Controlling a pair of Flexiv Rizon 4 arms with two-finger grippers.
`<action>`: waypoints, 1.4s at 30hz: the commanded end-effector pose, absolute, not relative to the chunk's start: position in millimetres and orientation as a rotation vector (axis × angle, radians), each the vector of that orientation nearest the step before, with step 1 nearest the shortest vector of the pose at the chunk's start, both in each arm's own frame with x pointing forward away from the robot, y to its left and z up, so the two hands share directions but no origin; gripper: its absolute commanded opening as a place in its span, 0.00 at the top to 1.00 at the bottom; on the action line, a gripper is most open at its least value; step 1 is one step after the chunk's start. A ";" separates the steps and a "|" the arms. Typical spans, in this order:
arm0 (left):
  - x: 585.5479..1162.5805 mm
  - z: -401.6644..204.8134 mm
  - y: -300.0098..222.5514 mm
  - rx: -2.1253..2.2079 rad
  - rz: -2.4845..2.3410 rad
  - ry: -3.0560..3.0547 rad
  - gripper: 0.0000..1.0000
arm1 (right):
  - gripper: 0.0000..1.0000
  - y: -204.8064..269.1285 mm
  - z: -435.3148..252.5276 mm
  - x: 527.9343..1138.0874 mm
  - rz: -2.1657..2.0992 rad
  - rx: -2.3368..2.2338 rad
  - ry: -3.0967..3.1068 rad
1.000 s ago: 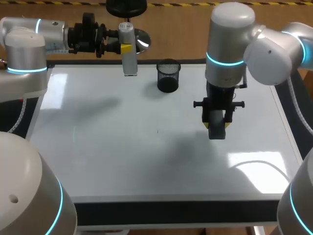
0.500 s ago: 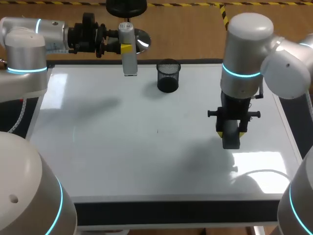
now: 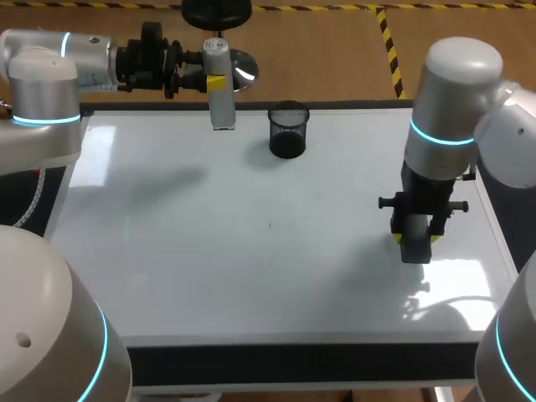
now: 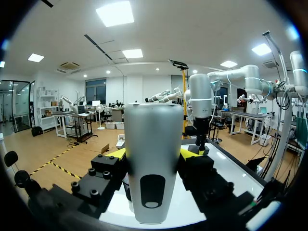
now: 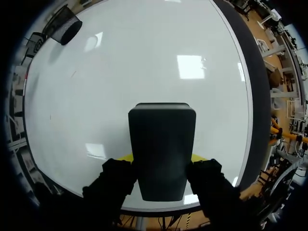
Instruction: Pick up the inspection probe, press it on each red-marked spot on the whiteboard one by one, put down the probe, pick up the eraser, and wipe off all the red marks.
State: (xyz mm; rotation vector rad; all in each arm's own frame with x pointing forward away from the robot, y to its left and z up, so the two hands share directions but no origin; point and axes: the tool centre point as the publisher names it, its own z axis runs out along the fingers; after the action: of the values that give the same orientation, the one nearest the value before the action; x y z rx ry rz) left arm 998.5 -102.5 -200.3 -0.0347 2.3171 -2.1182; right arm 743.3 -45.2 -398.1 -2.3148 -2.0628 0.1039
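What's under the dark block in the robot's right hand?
The white whiteboard lies under the dark rectangular eraser in the right gripper. The patch right beneath the eraser is covered, so marks there, or whether they touch, cannot be seen.

no legible text, label, number or sign in any view except a "2" on top of the silver probe. checked whiteboard, dark eraser, mesh cup: none bears readable print.
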 end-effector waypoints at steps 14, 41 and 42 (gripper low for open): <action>999.4 -199.0 -102.9 -0.034 -2.118 2.319 1.00 | 1.00 -75.2 -415.7 757.7 0.038 -2.252 -2.052; 999.4 -199.0 -102.9 -0.034 -2.118 2.319 1.00 | 0.00 -77.7 -414.9 766.0 0.061 -2.278 -2.051; 999.4 -199.0 -102.9 -0.034 -2.118 2.319 1.00 | 0.00 -77.1 -412.4 766.0 0.063 -2.280 -2.053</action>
State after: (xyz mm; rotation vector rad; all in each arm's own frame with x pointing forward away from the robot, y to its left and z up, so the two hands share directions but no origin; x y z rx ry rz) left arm 998.5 -102.5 -200.3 -0.0347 2.3171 -2.1182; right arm 766.9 -80.3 -422.4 -2.2724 -2.0447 0.0462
